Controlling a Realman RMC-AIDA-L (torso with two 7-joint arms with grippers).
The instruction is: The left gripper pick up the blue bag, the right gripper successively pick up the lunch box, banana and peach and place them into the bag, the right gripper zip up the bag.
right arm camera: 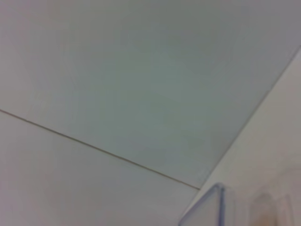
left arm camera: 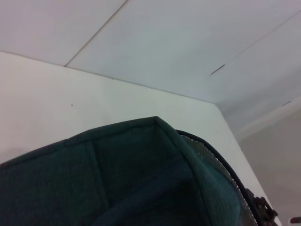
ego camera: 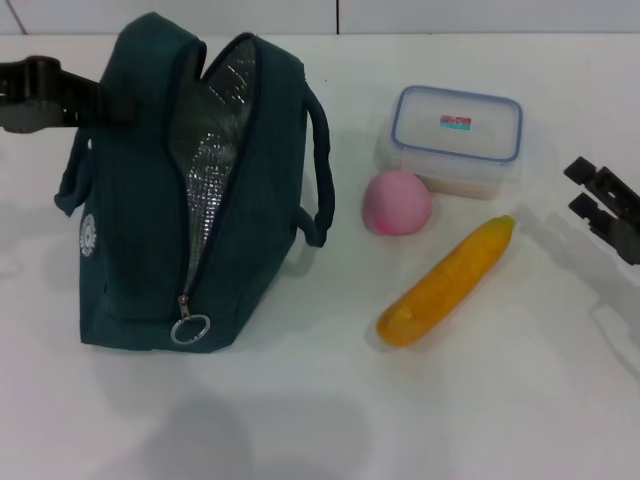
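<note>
Left pincer (ego camera: 105, 100) seemingly pinching the blue bag (ego camera: 135, 230); banana (ego camera: 447, 281) lies diagonally, right pincer (ego camera: 590, 190) spread.

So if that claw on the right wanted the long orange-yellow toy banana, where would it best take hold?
Probably around the middle of the long orange-yellow toy banana, coming down from above with the fingers across its narrow width. It lies flat on the white table, slanted, clear of the pink round peach and the clear plastic lunch box. The right gripper is moving off to the right of it.
</note>
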